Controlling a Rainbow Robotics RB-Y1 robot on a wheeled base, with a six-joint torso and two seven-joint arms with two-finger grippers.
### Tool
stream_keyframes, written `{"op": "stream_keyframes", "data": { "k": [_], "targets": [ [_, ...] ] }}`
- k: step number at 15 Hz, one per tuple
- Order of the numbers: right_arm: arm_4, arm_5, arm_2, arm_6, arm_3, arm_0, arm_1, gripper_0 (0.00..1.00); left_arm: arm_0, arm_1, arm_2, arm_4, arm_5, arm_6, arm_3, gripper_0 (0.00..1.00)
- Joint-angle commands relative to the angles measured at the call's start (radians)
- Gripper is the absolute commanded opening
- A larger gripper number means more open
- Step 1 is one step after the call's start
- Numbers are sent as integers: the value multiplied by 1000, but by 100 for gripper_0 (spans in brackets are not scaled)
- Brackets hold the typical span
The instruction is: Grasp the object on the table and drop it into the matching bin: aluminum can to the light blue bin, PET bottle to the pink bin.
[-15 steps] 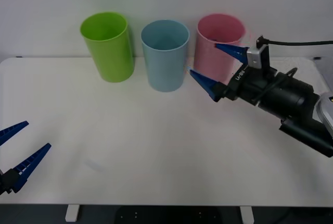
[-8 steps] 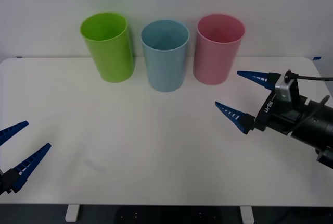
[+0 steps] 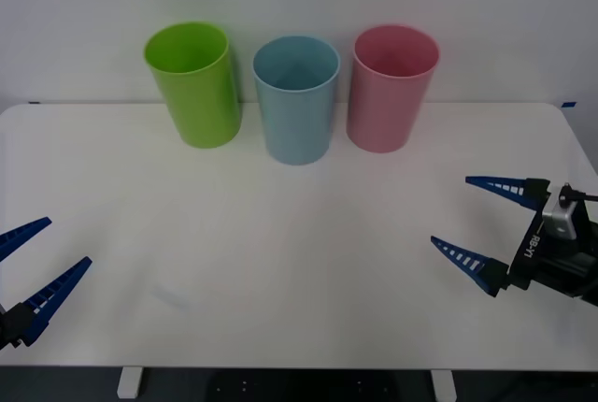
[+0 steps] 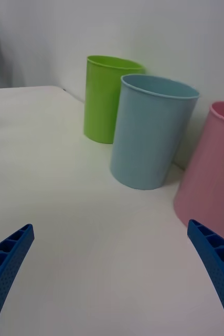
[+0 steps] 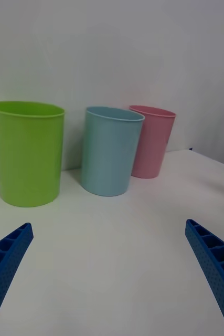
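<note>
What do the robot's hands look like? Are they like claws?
A bit like claws! Each hand has two long, pointed blue fingers with ribs along them. The left gripper shows just those blue fingers on a small black base. The right gripper sits on a chunky black arm with white lettering on its side, a small silver-grey block on top, and a thin black cable running from it.

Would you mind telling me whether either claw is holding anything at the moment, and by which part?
Nothing is held. The right claw and the left claw are both open and empty above the table.
</note>
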Motion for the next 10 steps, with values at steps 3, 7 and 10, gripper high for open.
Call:
{"op": "stream_keyframes", "data": {
  "k": [3,7,10],
  "targets": [
    [-40,-19,-33,-19,-64,111,-1,100,0,0,0,0,0,0,0,100],
    [-60,-39,-29,-33,-65,148,2,100,0,0,0,0,0,0,0,100],
    [-60,-39,-29,-33,-65,148,2,100,0,0,0,0,0,0,0,100]
  ]
}}
